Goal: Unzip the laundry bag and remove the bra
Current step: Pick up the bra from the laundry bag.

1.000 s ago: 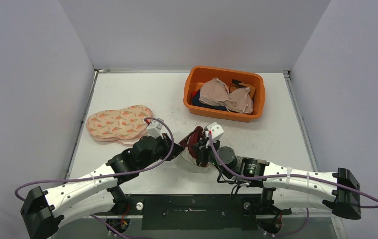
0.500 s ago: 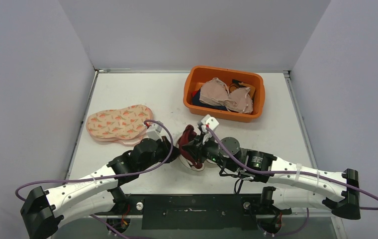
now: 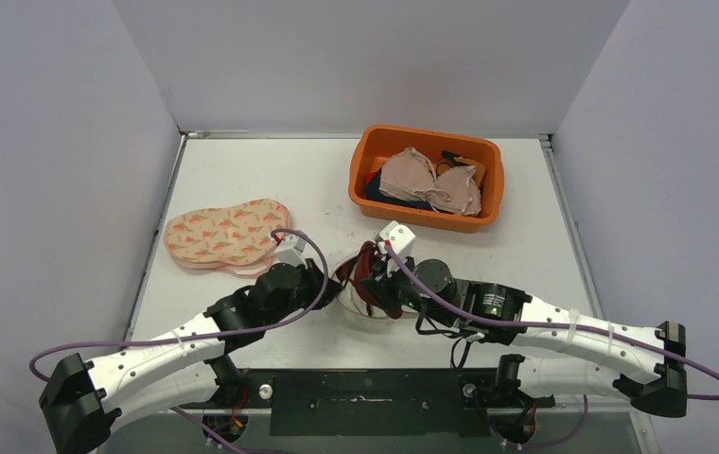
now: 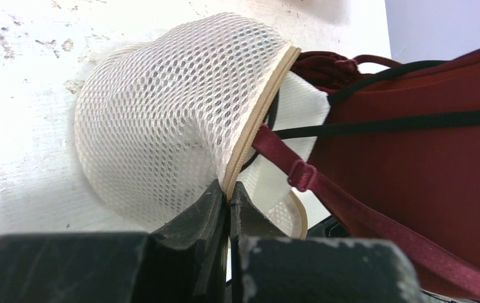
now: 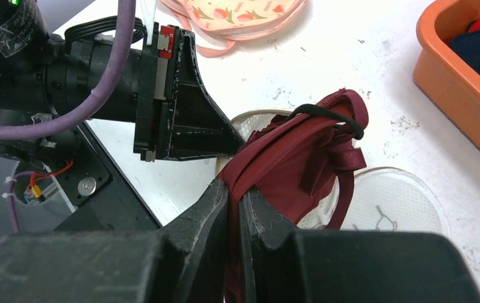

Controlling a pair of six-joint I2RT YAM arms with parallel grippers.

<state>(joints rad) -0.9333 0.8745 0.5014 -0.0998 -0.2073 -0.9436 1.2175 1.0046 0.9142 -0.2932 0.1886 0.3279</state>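
Left gripper [image 4: 228, 197] pinches the zip edge [image 4: 258, 120] of the white mesh laundry bag [image 4: 162, 126] on the table [image 3: 242, 170]. Right gripper [image 5: 234, 189] clenches the dark red fabric bra [image 5: 300, 154], partly out; its strap [image 4: 288, 169] crossing that edge may snag, dragging the bag loose.

No text, brand, number or sign can be read in any view. Only a flower-like print is seen on the pink pouch [image 3: 226, 235] lying beyond the left gripper [image 4: 228, 201]. No lettering can be made out on it.
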